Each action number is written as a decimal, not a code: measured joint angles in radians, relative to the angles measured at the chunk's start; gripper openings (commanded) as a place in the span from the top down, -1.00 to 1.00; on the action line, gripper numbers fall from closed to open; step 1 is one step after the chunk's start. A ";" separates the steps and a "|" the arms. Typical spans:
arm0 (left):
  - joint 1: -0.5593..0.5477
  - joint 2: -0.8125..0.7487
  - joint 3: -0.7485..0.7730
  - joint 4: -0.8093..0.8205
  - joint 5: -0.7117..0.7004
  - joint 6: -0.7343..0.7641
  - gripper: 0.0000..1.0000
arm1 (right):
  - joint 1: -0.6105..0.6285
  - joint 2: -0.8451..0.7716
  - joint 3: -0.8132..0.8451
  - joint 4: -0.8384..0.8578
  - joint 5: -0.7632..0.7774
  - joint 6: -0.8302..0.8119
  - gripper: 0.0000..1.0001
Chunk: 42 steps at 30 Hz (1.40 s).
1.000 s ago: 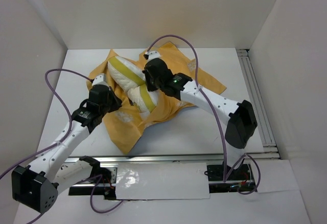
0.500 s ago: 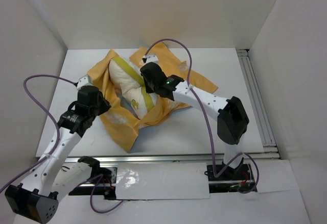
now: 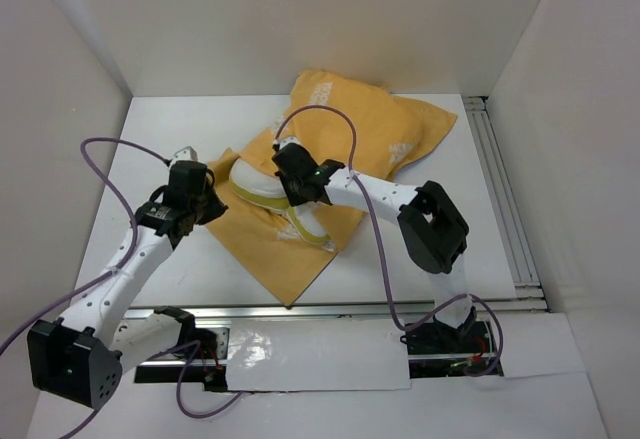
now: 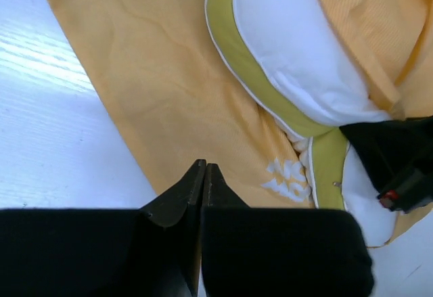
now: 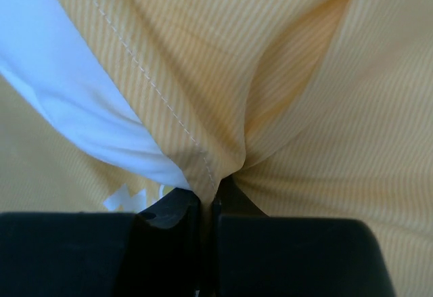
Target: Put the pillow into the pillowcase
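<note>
- Pillow (image 3: pixel 252 173): lies mid-bench. Its far part appears to be inside the orange-yellow pillowcase (image 3: pixel 350 119). The near-left end, white with a yellow-green edge band, sticks out of the mouth.
- Right hand (image 5: pixel 206 199): closed on a pleat of the pillowcase hem, just beside the exposed pillow.
- Left hand (image 4: pixel 203 170): fingers pressed together with nothing seen between them, poised over the flat lower flap where the cloth meets bare bench (image 4: pixel 40 141).
- Risk: there is only one pinch point on thin cloth. A hard pull over the plump end could slip the hem free, or drag pillow and case across the bench together instead of sheathing the pillow.
- Risk: with the left hand empty, nothing holds the mouth open, so the hem may bunch against the edge band.
- Views: only the overhead view shows how much of the pillow is covered. Only the right wrist view shows the stitched hem caught between the fingers. Only the left wrist view confirms that hand holds nothing.
</note>
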 measured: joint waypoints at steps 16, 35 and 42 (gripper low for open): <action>-0.184 0.014 -0.231 0.339 0.190 0.012 0.03 | -0.173 -0.146 -0.063 0.168 -0.512 0.172 1.00; -0.339 0.373 -0.131 0.373 -0.077 -0.488 -0.31 | -0.201 -0.148 -0.091 0.259 -0.623 0.298 1.00; -0.339 0.549 -0.035 0.341 -0.111 -0.521 1.00 | -0.209 -0.148 -0.102 0.265 -0.639 0.304 1.00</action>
